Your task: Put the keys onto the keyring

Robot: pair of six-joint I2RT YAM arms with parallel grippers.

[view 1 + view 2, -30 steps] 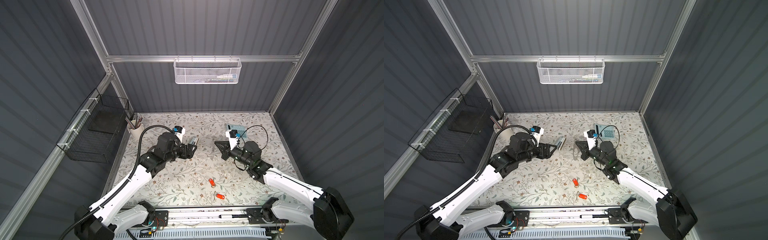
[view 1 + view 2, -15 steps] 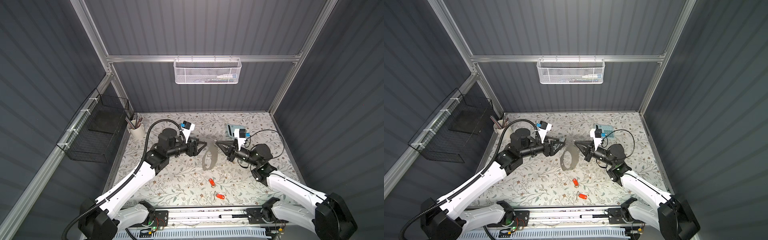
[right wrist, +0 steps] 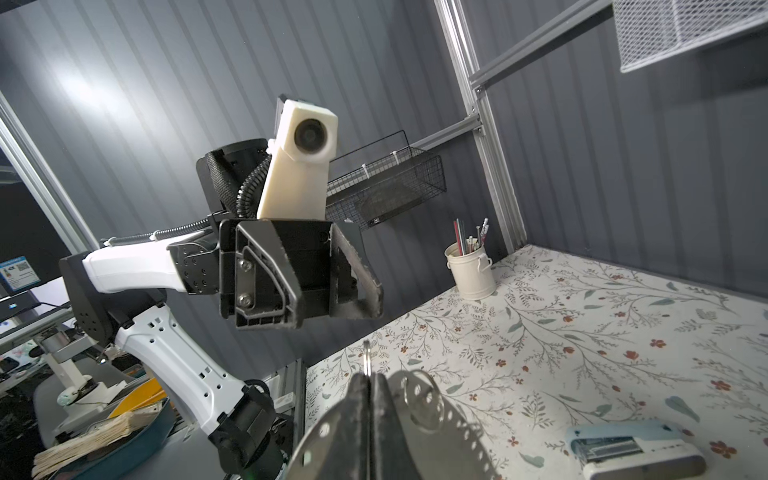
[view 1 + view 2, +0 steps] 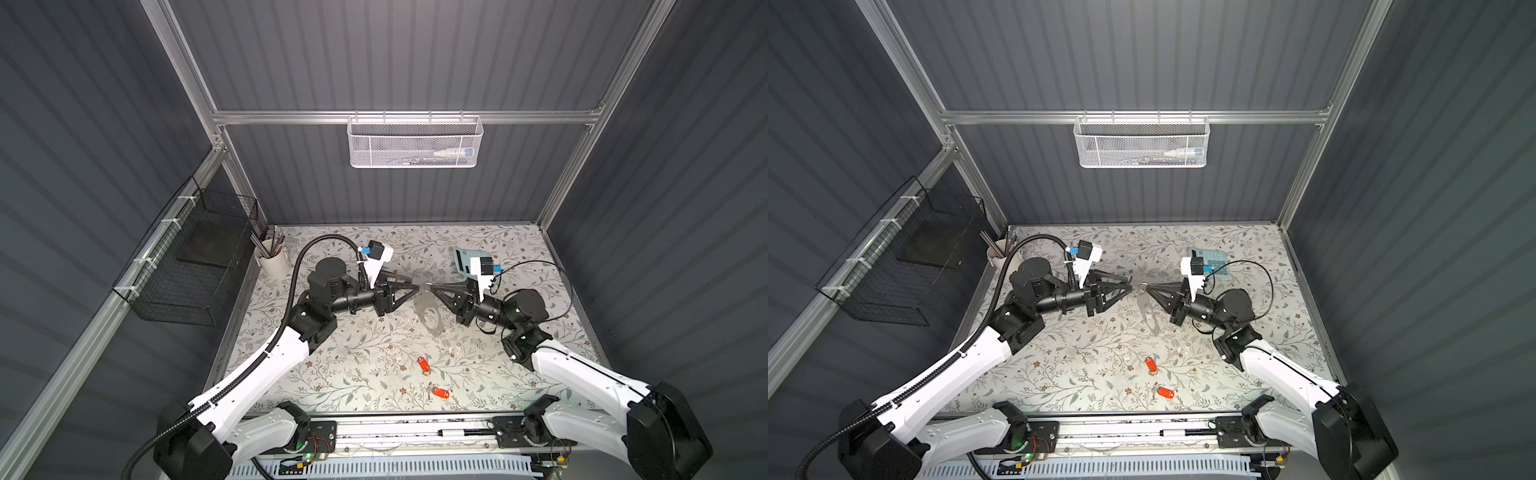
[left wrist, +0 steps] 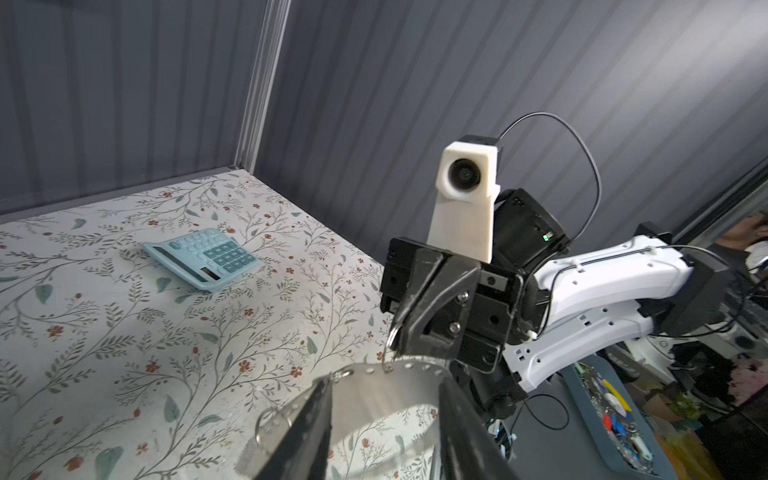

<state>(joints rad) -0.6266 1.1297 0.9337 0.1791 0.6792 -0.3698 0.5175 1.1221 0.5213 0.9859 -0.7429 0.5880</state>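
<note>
The right gripper (image 4: 431, 286) pinched the top rim of the gray keyring (image 4: 428, 312). The left gripper (image 4: 412, 290) faced it, jaws apart. Nearer the front edge of the table (image 4: 332, 374) lay one key (image 4: 423, 363) and the other key (image 4: 441, 392).

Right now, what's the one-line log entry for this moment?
right hand: shut on keyring | left hand: open, jaws just short of keyring | keys: both loose on table, unattached

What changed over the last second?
The left pincer moved toward the right pincer, tips now nearly meeting, and narrowed, still open, just short of the keyring. The keyring, earlier barely visible, now hangs from the shut right pincer. The keys and calculator stayed put.
</note>
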